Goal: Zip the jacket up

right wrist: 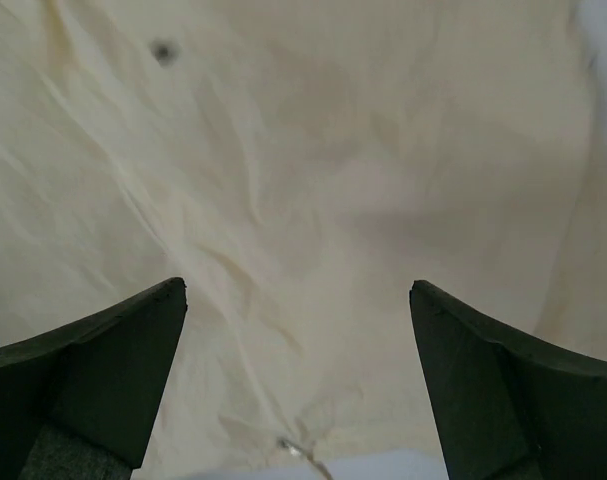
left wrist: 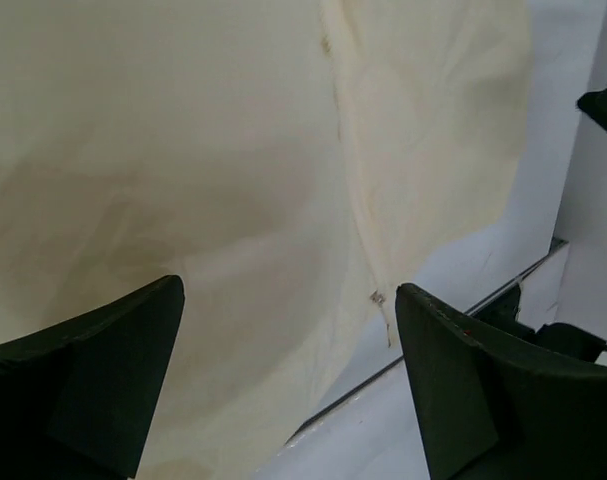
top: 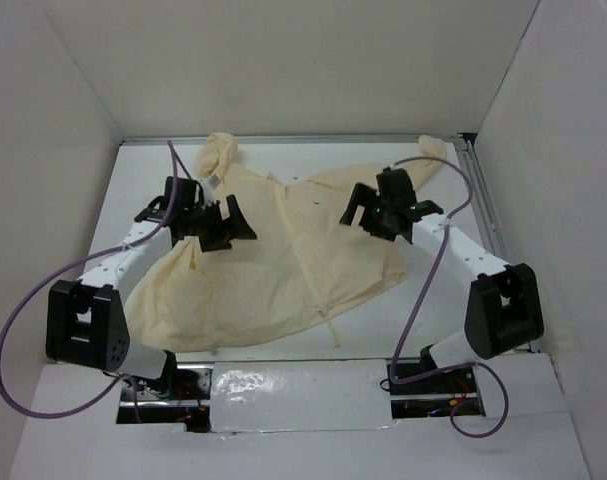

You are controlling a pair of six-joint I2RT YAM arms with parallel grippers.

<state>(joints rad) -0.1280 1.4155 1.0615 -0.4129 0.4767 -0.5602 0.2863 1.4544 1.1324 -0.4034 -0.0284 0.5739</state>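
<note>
The cream jacket (top: 283, 260) lies spread and wrinkled across the white table, a sleeve at the back left. Its front seam runs from the middle down to the near hem, where a small zipper pull (top: 330, 322) hangs. My left gripper (top: 230, 225) hovers open over the jacket's left part. In the left wrist view the jacket (left wrist: 183, 170) fills most of the frame and the small metal pull (left wrist: 378, 297) shows by the hem. My right gripper (top: 360, 207) hovers open over the right part. In the right wrist view the fabric (right wrist: 303, 180) lies below and the pull (right wrist: 295, 447) is at the bottom.
White walls close in the table on the left, back and right. A metal rail (top: 488, 220) runs along the right edge. The arm bases (top: 83, 325) and purple cables (top: 433, 290) sit at the near corners. A foil-covered strip (top: 283, 395) lies along the near edge.
</note>
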